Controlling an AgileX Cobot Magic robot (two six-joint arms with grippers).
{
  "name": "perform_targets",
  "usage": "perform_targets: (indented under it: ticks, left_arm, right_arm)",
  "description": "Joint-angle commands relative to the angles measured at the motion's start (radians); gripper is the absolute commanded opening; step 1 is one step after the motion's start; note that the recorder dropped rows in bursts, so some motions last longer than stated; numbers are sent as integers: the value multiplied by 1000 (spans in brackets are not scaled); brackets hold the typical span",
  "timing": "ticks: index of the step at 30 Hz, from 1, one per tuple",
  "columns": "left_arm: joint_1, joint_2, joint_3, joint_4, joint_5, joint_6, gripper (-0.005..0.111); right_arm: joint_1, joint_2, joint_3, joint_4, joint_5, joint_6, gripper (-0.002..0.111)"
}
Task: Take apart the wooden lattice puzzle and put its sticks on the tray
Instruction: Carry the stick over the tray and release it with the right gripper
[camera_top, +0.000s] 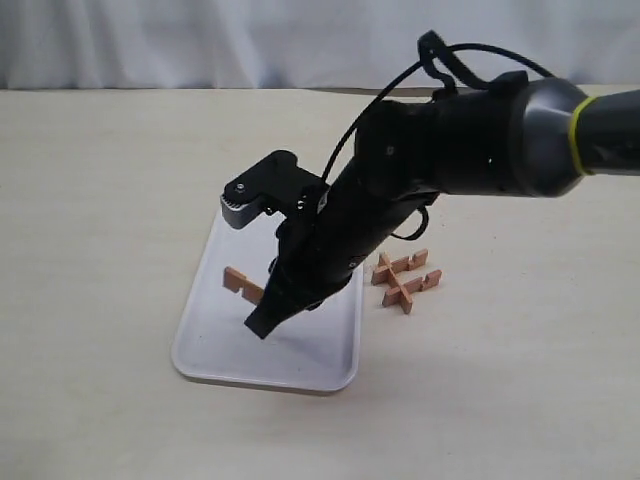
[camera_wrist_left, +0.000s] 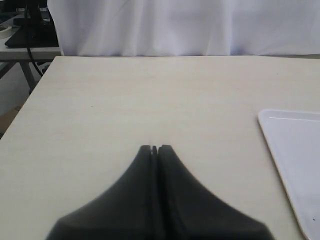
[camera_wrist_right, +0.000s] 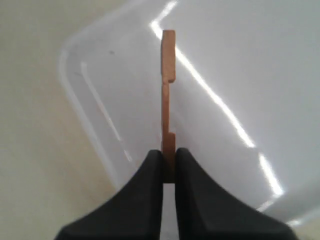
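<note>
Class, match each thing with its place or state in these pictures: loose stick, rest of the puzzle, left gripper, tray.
Things:
1 loose stick
2 rest of the puzzle
3 left gripper
4 tray

Places or states:
A shut on nothing
B lying on the table beside the tray
C white, below the held stick
D pinched in the right gripper

Pairs: 1-D, 2-B, 3-A, 4-C

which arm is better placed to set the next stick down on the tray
Right. The right claw pinches one stick directly over the tray, so it likely only needs to lower and release. The left claw is shut, empty, over the table beside the tray.
</note>
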Motion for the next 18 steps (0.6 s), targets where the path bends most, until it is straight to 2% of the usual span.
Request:
perform_targets:
  ticks: [1,10,12,18]
  left_arm:
    - [-8,-3,3,0,-6,2,0]
    - [-8,-3,3,0,-6,2,0]
    - [-8,-3,3,0,-6,2,0]
    - [-8,-3,3,0,-6,2,0]
  right_arm:
    - [-19,56,-7,302,57,-234,4]
    - [-19,113,-7,287,-35,-170,7]
    - [-19,112,-7,290,-37,-170,16]
    - [-19,107,-17,237,-34,-170,52]
